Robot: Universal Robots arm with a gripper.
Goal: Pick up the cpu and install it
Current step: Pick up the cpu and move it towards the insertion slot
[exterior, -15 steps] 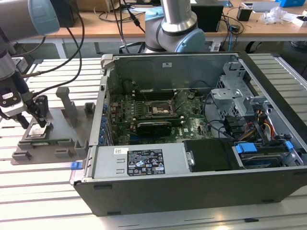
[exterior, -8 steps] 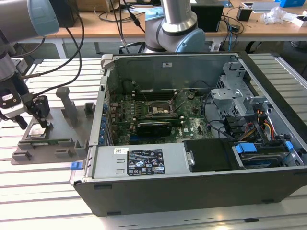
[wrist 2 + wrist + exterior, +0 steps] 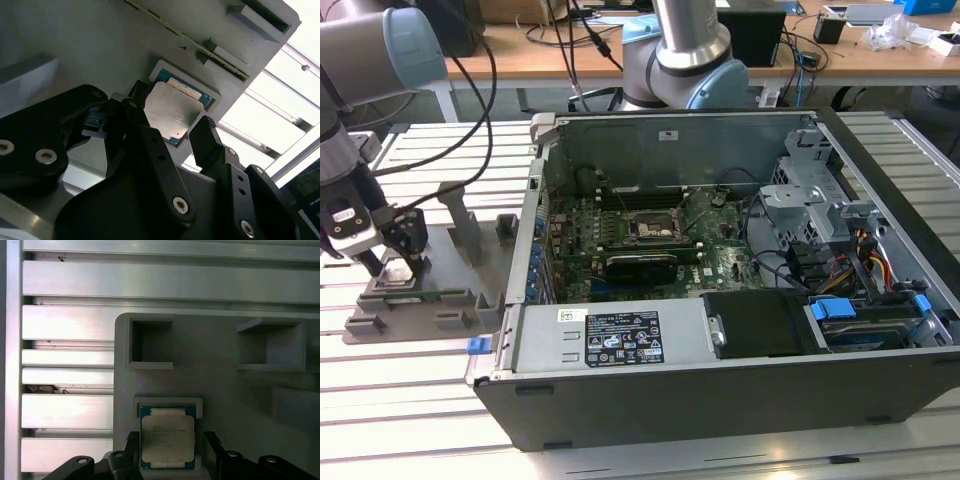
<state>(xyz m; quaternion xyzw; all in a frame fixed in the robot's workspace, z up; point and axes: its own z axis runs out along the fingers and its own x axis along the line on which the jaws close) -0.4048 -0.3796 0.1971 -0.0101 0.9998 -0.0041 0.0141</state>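
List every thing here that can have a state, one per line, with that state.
cpu: lying flat in the holder tray recess, not lifted.
gripper: open, one finger on either side of the cpu.
computer case: lying on its side, side panel off.

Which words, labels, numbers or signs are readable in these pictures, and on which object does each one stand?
No text is readable.
The black label on the computer case, exterior view: print too small.
The white sticker beside it: too small.
The small sticker on the case's far wall: too small.
The cpu, first wrist view: faint marks on its metal top, blurred.
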